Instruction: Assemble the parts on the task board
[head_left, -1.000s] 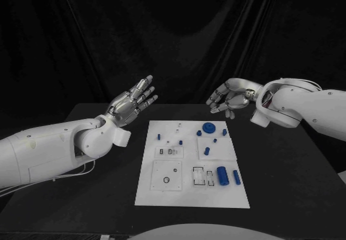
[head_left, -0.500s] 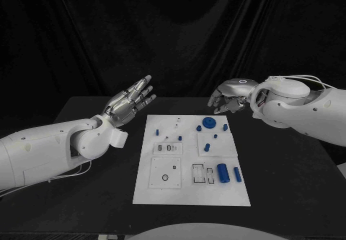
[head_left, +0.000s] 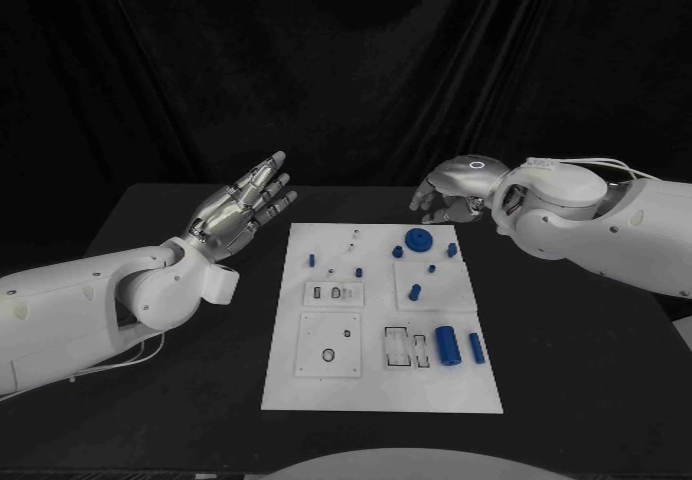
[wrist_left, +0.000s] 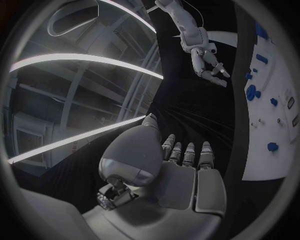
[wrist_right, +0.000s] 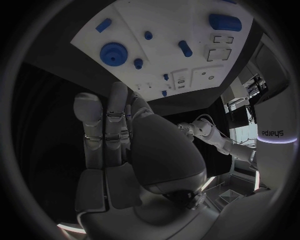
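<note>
We are in what looks like a robotics lab or test studio rather than a home or a shop. At the centre of the head view, a black table carries a white task board with small blue parts laid out in tidy rows, a bench rig. Across the top of that frame, a black curtain hangs in folds behind the table and closes off the background. In the left wrist view, long bright light strips curve overhead among what seem to be ceiling beams, suggesting a large indoor hall.
</note>
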